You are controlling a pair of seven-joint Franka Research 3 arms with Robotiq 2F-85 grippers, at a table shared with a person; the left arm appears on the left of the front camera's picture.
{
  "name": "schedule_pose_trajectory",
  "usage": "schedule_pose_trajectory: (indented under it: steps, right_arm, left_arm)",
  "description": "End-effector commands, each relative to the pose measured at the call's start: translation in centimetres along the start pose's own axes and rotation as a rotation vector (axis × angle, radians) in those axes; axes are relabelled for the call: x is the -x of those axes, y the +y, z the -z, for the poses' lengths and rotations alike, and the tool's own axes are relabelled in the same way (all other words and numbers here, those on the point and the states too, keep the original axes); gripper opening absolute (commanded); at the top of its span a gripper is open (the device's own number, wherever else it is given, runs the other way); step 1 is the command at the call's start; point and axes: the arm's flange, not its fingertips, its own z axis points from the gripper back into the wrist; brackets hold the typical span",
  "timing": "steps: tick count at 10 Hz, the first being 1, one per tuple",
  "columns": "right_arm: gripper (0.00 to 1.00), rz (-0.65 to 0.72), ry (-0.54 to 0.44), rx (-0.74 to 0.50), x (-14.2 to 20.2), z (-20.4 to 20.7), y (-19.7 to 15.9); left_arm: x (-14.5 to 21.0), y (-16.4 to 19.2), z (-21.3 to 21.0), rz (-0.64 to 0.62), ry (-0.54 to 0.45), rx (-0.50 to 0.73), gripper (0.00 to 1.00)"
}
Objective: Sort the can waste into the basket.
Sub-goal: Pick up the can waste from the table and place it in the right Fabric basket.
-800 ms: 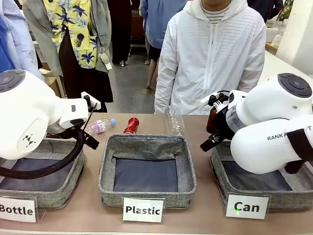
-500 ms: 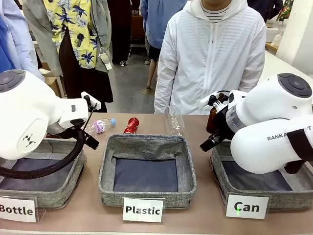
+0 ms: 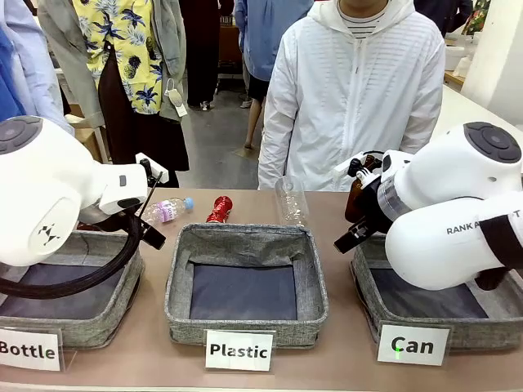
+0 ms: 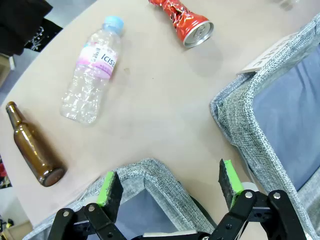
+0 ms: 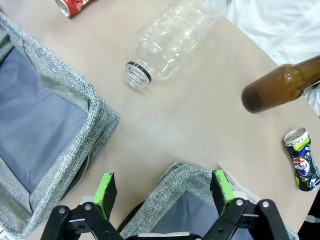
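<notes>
Nothing has shifted: left gripper (image 4: 169, 178) and right gripper (image 5: 161, 182) stay apart, empty; red can (image 4: 182, 21) and dark can (image 5: 302, 166) remain outside the near-right basket (image 3: 482, 331)

red can (image 3: 219, 209): crushed and twisted, lying on its side, far side of table (image 3: 335, 359)
dark can (image 5: 302, 165): crushed, Pepsi print, lying on table
basket (image 3: 366, 304): grey fabric, dark lining, "Can" label, right end

Crushed red can (image 4: 181, 22), upper centre of left wrist view: creased glossy metal. The dark can (image 5: 302, 165), lower right of right wrist view: glossy printed metal, silvery rim. The basket (image 3: 366, 296): coarse matt grey woven cloth, smooth dark lining; table (image 4: 160, 100) smooth, matt.
</notes>
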Motion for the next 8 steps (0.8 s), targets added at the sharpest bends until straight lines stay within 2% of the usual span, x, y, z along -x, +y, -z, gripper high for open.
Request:
schedule_pose_trajectory:
  steps: [1, 4, 6, 7, 8]
  right_arm:
    - [1.0, 0.0, 0.0, 0.0, 0.0, 0.0, 0.0]
    - [1.0, 0.0, 0.0, 0.0, 0.0, 0.0, 0.0]
    - [1.0, 0.06, -0.081, -0.126, -2.2, -6.2, -0.8]
    - [1.0, 0.195, -0.055, -0.132, -3.0, -10.1, -1.3]
    - [1.0, 0.278, -0.032, -0.174, -2.9, -13.2, -1.9]
  left_arm:
    - [0.0, 0.0, 0.0, 0.0, 0.0, 0.0, 1.0]
    - [0.0, 0.0, 0.0, 0.0, 0.0, 0.0, 1.0]
    - [-0.9, -0.3, -6.5, 0.021, -0.08, 0.1, 1.0]
    - [-1.4, -0.4, -10.7, -0.077, -0.068, 0.185, 1.0]
    - [-1.4, -0.7, -14.1, -0.089, -0.085, 0.222, 1.0]
